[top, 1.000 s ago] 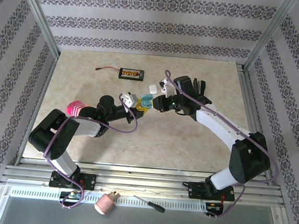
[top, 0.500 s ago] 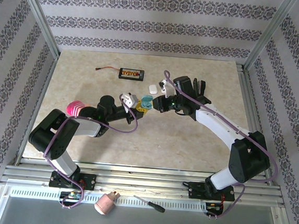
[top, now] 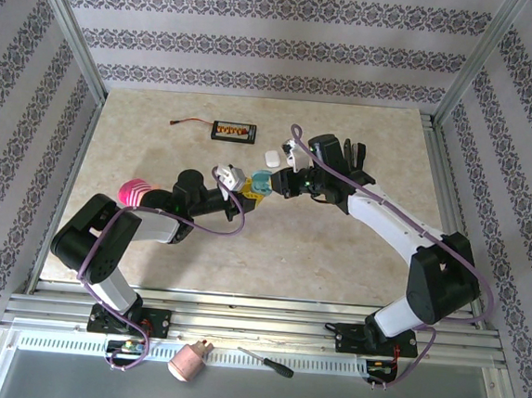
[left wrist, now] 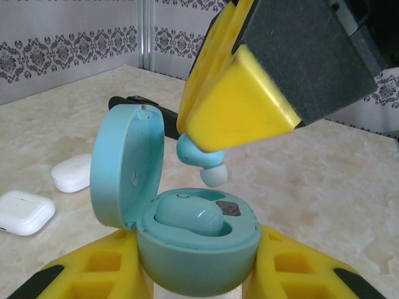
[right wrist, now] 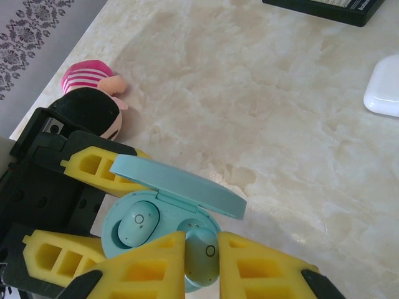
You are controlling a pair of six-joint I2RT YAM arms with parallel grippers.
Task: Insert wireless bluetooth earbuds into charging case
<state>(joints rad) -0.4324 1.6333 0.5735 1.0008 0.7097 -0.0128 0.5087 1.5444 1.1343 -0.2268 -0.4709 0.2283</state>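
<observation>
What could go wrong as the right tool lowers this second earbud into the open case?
1. The earbud hangs close to the raised lid; it may catch the lid or the rim instead of dropping into the empty well.
2. The right tool pinches it at the very fingertips, so it might twist or slip on contact.
3. A hard push could shift the case in the left tool.

no words or numbers can be read here. the black box (right wrist: 324,9) has tiny white letters on its edge, too small and cut off.
</observation>
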